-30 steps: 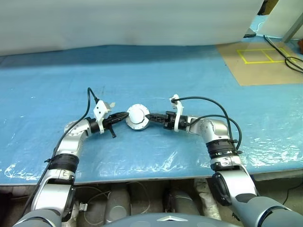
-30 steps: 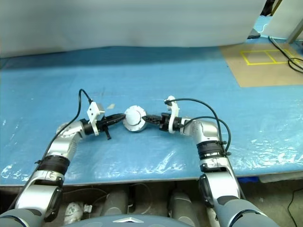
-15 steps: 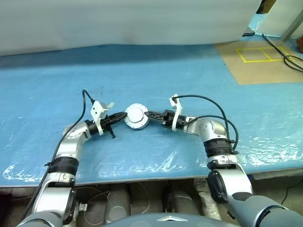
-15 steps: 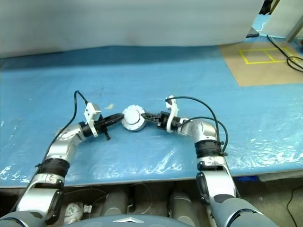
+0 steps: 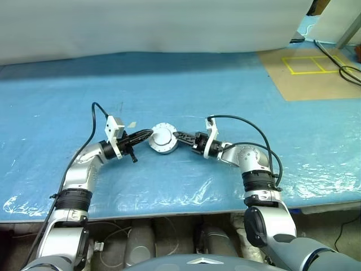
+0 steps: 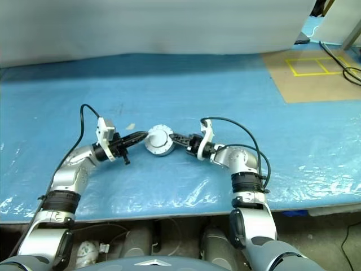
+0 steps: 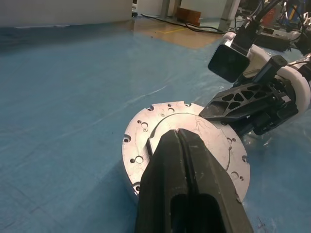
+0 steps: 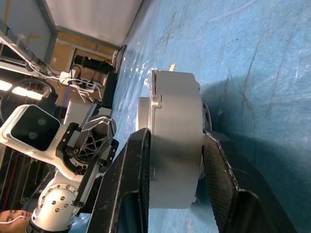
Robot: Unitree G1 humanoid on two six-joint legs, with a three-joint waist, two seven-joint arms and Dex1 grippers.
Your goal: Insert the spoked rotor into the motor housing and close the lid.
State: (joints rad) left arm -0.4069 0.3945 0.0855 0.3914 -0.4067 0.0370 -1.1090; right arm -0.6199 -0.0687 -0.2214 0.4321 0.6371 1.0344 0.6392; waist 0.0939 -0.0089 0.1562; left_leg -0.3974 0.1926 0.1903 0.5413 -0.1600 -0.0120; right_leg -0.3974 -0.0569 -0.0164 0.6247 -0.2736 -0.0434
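Centre of frame: motor housing with lid already seated, held clear of the blue counter. Right pincer grasps it across its thickness; left pincer, clenched, presses the lid face. Rotor presumably inside; final seating likely remains.

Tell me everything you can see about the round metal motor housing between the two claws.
The motor housing is a round, shallow, silvery-grey metal case. Its visible flat face has a raised central plate and small holes around the rim; its side wall is smooth with a stepped seam. It is held roughly level above the blue table cover, its flat face turned up. The right claw clamps it across its thickness. The shut left claw meets its flat face. Its inside is hidden.
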